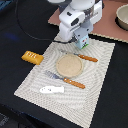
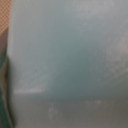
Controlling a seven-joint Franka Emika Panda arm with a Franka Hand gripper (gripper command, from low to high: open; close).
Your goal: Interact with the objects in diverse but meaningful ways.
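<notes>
My gripper [image 1: 82, 40] hangs over the far edge of the striped placemat [image 1: 35, 82] and appears shut on the white-and-blue milk carton [image 1: 83, 43], which shows just under the hand. Up close in the wrist view, the carton [image 2: 65, 55] fills nearly the whole picture as a pale blue-white surface and hides the fingers. A golden bread loaf [image 1: 31, 57] lies by the middle of the mat's left edge in the exterior view. On the mat's near part rests the flat white fish piece [image 1: 52, 89]. The grey pot [image 1: 122, 17] stands at the far right. No tomato is in view.
A round tan plate [image 1: 68, 66] sits mid-mat between an orange-handled knife [image 1: 81, 57] and an orange-handled fork [image 1: 66, 80]. A brown board [image 1: 107, 25] under the pot lies behind the mat. A black cable [image 1: 22, 22] runs across the dark table.
</notes>
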